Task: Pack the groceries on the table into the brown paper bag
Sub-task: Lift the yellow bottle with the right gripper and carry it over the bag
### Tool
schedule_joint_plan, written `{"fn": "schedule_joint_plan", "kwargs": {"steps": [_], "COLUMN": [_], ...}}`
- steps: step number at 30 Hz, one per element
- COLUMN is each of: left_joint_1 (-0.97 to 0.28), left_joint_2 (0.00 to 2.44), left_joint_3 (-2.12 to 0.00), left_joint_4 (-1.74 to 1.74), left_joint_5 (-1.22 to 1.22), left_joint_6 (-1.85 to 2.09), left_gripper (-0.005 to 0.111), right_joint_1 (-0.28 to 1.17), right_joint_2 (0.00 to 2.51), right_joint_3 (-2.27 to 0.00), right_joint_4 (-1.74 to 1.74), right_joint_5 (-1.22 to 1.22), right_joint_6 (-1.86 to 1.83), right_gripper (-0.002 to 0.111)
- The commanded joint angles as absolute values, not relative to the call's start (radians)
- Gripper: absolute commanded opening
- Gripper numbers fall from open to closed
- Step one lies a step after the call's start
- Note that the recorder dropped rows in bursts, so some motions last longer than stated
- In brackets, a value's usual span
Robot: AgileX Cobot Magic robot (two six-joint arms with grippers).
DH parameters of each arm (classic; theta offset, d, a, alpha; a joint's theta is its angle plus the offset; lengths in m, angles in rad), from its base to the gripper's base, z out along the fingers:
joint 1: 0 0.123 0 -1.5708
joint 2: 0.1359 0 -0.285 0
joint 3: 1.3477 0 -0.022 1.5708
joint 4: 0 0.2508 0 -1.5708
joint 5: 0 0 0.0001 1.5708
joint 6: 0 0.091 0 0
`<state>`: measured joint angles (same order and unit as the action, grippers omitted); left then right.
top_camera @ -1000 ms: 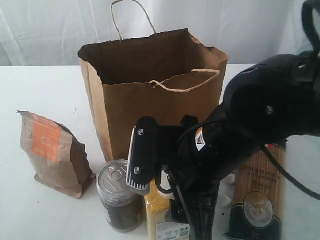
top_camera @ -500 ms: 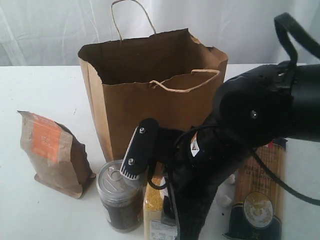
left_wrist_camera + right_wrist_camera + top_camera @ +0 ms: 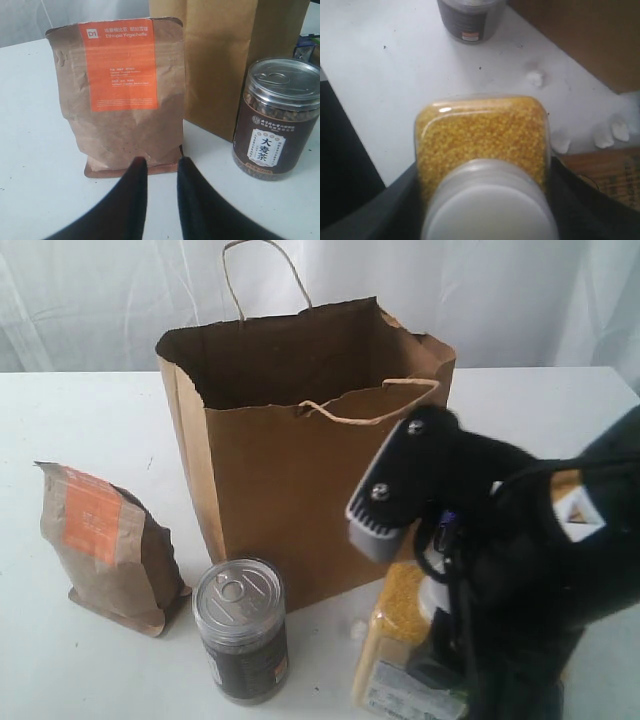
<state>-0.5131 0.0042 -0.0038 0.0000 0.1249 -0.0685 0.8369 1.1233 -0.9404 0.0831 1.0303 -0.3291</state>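
White-capped yellow-grain jar (image 3: 400, 608) now farther right, tilted, in the right claw's (image 3: 482, 177) pinch, cap uppermost

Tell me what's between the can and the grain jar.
Bare table and a small white scrap separate can and grain jar, per the exterior view.

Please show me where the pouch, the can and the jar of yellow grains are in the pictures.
pouch (image 3: 120, 70), left wrist view, on its orange label.
can (image 3: 238, 592), exterior view, on its pull-tab lid.
jar (image 3: 482, 130), right wrist view, on its grain-filled body.
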Motion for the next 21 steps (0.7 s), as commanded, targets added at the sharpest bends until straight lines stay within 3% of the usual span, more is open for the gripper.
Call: {"fn": "schedule_joint_plan", "kwargs": {"steps": [1, 10, 21], "left_joint_1": [-0.511, -0.511, -0.511], "left_joint_2": [0.000, 0.000, 0.000], "left_joint_3": [0.000, 0.000, 0.000], "left_joint_4": [0.000, 0.000, 0.000], "left_joint_5": [0.127, 0.127, 0.127], "left_joint_6": [-0.071, -0.071, -0.071], "left_gripper": [0.028, 0.028, 0.028], "right_joint_1": [0.836, 0.836, 0.836], "right_joint_2": [0.983, 0.898, 1.022], "right_joint_3": [-0.943, -1.119, -1.425], "right_joint_4": [0.007, -0.176, -0.405], "right_joint_5": [1.062, 1.068, 0.939], "right_joint_6": [-0.234, -0.149, -0.146], "right_gripper": [0.000, 0.000, 0.000]}}
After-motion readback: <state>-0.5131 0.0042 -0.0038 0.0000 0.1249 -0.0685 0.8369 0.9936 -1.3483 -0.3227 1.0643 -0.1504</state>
